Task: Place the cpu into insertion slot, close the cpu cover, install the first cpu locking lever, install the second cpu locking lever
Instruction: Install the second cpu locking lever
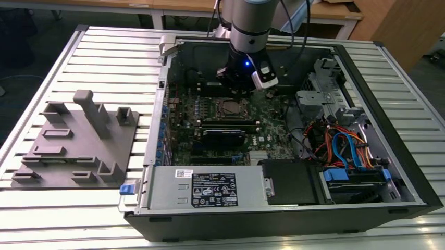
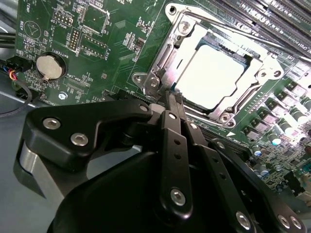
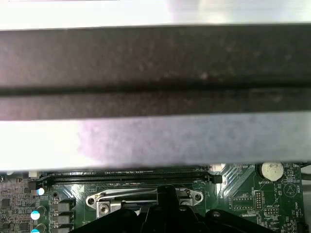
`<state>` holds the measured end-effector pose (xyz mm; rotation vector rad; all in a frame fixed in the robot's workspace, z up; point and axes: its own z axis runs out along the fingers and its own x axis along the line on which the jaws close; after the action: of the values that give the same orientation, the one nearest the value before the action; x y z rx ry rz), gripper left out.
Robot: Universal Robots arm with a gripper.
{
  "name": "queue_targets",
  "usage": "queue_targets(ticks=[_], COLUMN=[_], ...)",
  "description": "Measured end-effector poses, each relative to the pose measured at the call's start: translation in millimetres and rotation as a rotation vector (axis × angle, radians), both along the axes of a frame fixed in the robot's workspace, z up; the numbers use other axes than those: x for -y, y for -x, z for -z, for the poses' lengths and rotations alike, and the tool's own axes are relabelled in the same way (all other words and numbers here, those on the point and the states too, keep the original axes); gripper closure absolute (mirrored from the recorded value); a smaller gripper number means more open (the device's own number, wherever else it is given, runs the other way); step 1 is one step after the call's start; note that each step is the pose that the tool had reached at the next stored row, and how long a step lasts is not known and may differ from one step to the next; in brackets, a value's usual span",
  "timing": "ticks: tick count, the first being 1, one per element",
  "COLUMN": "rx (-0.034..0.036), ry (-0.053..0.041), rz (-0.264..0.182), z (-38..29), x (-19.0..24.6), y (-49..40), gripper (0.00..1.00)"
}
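Cpu (image 2: 210, 75): seated in insertion slot (image 2: 167, 53), cpu cover (image 2: 243, 99) closed over it. Tool (image 2: 174, 99): fingers pinched together, empty, tips at cover's 7 o'clock corner, apparently working a lever.

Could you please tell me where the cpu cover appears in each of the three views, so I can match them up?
Exterior view: the cpu cover frames the socket mid-board, just below the gripper.
Second wrist view: it lies around the bright cpu, beyond the shut jaws.
First wrist view: its silvery edge sits just past the gripper.
Shared landmark: the round coin battery shows in both wrist views.
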<state>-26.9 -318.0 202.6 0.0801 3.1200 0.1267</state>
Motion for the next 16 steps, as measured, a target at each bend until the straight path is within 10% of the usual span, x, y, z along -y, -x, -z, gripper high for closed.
queue_targets(ticks=[16], rx=[0.0001], ry=[0.0002], rz=[0.000], z=[-8.4], x=[3.7], y=[0.0], gripper=[0.90])
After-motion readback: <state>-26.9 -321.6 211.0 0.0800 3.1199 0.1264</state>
